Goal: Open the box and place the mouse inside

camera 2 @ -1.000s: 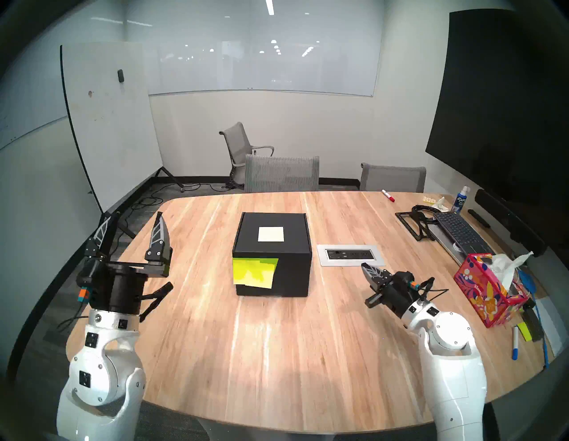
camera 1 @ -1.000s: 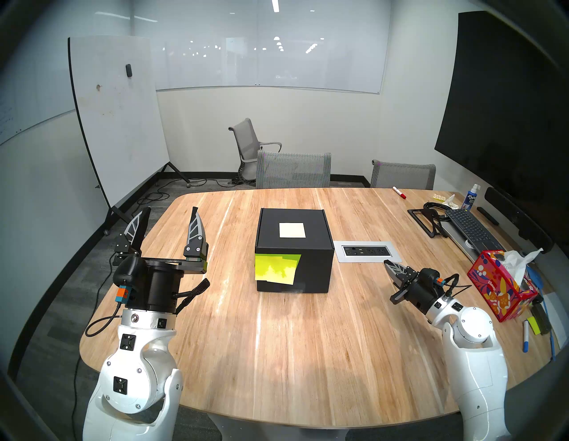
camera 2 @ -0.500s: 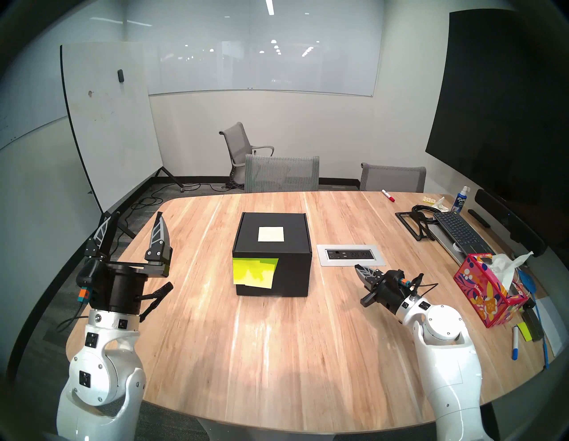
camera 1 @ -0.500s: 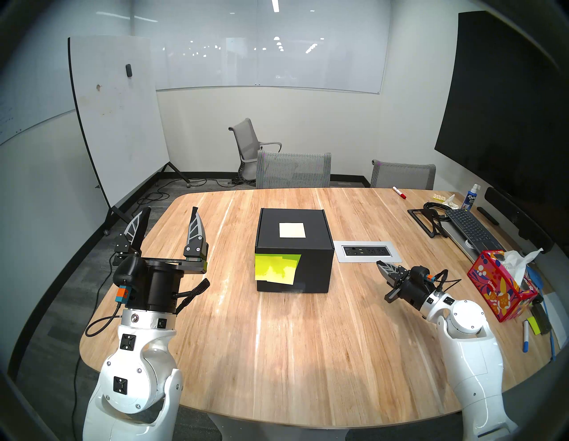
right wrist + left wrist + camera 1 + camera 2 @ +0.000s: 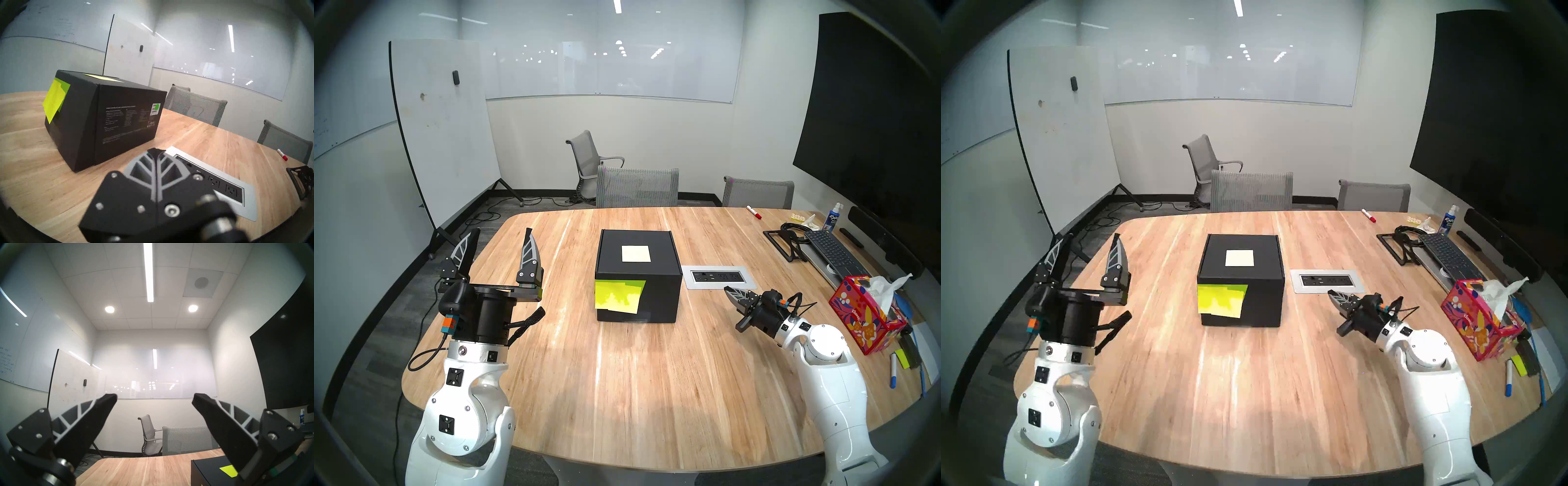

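My left gripper (image 5: 499,237) hangs above the table's left edge, tilted upward with its fingers (image 5: 95,414) spread wide and nothing between them. My right gripper (image 5: 728,291) points roughly level toward the box from the right side of the table, its fingers (image 5: 157,162) pressed together tip to tip and holding nothing.

The box (image 5: 638,275) stands near the middle of the table (image 5: 619,390), lid down. A pale note (image 5: 636,254) lies flat on its top, and yellow-green notes (image 5: 619,295) hang over the left half of the face toward me. From my right wrist I see small print and a label (image 5: 156,108) on the box's right side. My right gripper is near that side but apart from it, just in front of the outlet panel (image 5: 718,277) set into the table beside the box.

I cannot find the mouse in any view.

Along the table's right edge sit a tissue box (image 5: 865,319), a keyboard (image 5: 833,253), a black stand (image 5: 784,242), a spray bottle (image 5: 832,219) and pens (image 5: 893,370). A red marker (image 5: 753,212) lies near the far edge, in front of a grey chair (image 5: 758,193).
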You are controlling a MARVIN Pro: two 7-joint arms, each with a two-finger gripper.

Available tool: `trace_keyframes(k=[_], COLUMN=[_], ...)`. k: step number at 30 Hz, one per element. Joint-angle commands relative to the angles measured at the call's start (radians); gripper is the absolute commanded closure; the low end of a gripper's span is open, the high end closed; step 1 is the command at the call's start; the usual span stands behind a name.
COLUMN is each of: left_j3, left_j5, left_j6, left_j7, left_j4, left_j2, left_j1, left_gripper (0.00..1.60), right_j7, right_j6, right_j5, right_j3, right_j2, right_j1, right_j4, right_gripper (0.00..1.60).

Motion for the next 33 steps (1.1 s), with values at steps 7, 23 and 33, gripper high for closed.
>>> trace_keyframes(k=[7, 23, 33], left_j3=[0.0, 0.0, -0.004], left_j5=[-0.002, -0.002, -0.045], left_j6=[-0.003, -0.003, -0.008], left_j7=[-0.001, -0.001, -0.017], left_j4=[-0.017, -0.017, -0.016], left_j2=[0.001, 0.001, 0.011], left_j1=[-0.002, -0.002, 0.002], left_gripper=[0.0, 0.0, 0.0], right_j7=[0.031, 0.068, 0.06], right_j6=[-0.03, -0.057, -0.062], right_j5=[0.016, 0.001, -0.007], right_j3=[0.016, -0.005, -0.004], right_j2=[0.012, 0.01, 0.008], right_j1=[0.028, 0.042, 0.039], right_j4=[-0.007, 0.021, 0.016], right_gripper=[1.6, 1.6, 1.6])
